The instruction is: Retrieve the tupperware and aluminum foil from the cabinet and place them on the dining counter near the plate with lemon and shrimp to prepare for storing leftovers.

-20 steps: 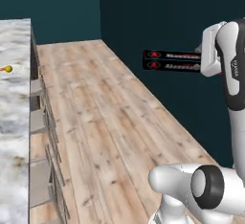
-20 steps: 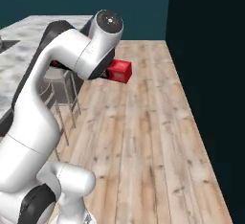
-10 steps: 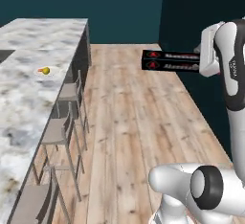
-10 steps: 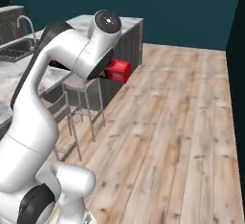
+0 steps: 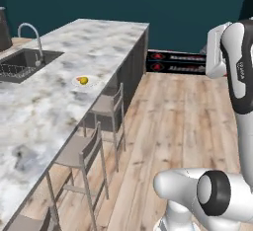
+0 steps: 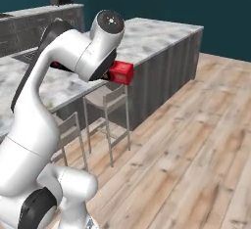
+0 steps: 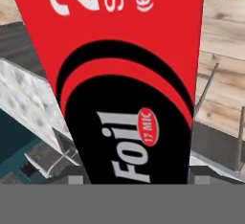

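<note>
The white arm stands raised and bent at the elbow, its jaws clamped on the aluminum foil box, held level.

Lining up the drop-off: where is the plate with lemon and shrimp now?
In the left base view, the plate with lemon and shrimp sits on the dining counter, right of the sink, near the edge above the stools.

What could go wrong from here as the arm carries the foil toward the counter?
The foil sticks out sideways from the gripper, held near one end, so it could swing into a stool or the counter edge. Set down carelessly, the long box might knock the plate.
</note>
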